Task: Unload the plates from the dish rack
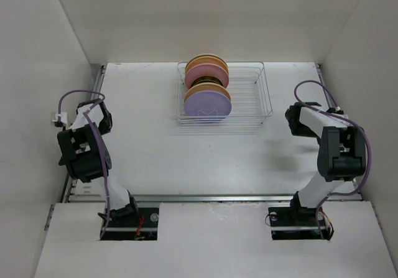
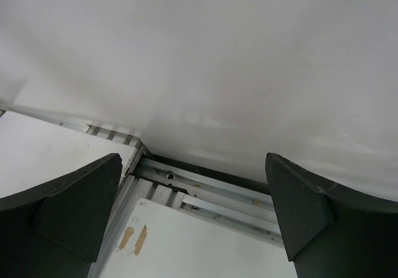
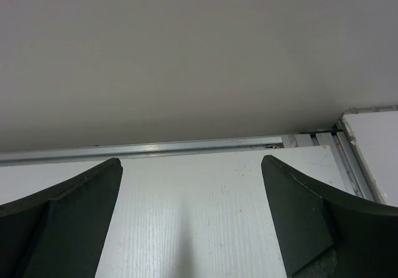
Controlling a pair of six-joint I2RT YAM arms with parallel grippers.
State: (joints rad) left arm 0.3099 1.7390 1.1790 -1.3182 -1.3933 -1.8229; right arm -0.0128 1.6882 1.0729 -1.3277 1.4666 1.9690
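The wire dish rack (image 1: 247,97) stands at the back middle of the table. Several plates stand on edge in its left half: a lavender plate (image 1: 208,106) at the front, a pink plate (image 1: 207,73) further back, and a yellow plate (image 1: 207,60) behind that. A dark patterned plate (image 1: 212,83) shows between the lavender and pink ones. My left gripper (image 1: 102,117) (image 2: 193,166) hangs open and empty at the table's left edge, far from the rack. At the right side my right gripper (image 1: 297,120) (image 3: 191,166) is open and empty too. Neither wrist view shows the rack.
White walls enclose the table on the left, back and right. An aluminium rail (image 2: 211,191) runs along the table edge under the left gripper, and another rail (image 3: 155,147) lies ahead of the right gripper. The rack's right half holds no plates.
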